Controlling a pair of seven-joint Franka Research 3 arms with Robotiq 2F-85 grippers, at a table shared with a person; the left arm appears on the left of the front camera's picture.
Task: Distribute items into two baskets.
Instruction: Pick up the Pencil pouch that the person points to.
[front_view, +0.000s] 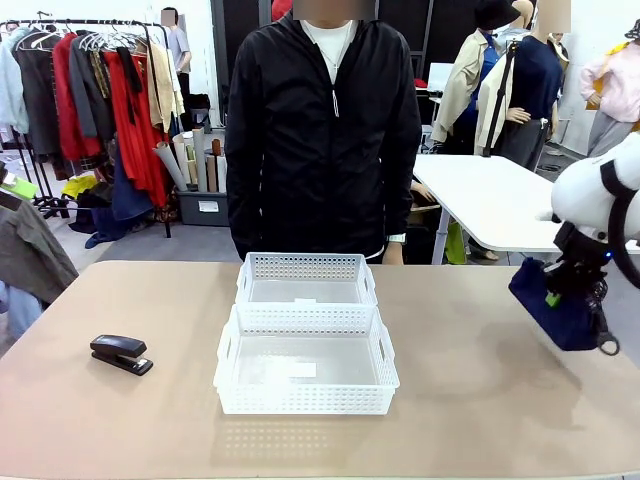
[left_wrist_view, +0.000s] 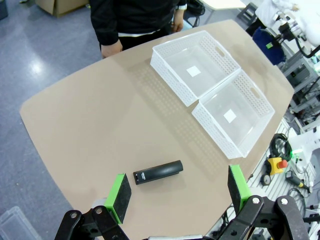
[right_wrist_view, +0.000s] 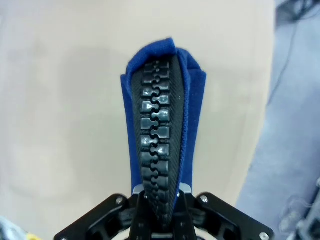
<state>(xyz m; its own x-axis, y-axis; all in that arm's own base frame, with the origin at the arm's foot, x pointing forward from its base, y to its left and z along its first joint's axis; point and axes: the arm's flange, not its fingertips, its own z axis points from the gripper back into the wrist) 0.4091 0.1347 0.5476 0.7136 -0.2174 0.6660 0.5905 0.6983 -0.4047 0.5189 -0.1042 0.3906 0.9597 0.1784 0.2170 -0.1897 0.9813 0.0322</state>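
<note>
Pouch (right_wrist_view: 192, 115) clamped in right gripper (right_wrist_view: 159, 195), jaw tips hidden behind zipper (right_wrist_view: 155, 150)

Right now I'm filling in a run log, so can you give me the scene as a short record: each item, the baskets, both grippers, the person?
pouch: navy, clamped in the right gripper, lifted off the table at its right side
stapler: black, lying on the table's left part, nothing touching it
near basket: white, mid-table, no item inside
far basket: white, end to end with the near one, no item inside
left gripper: open, high up, to the left of the stapler
person: standing at the far side
</note>
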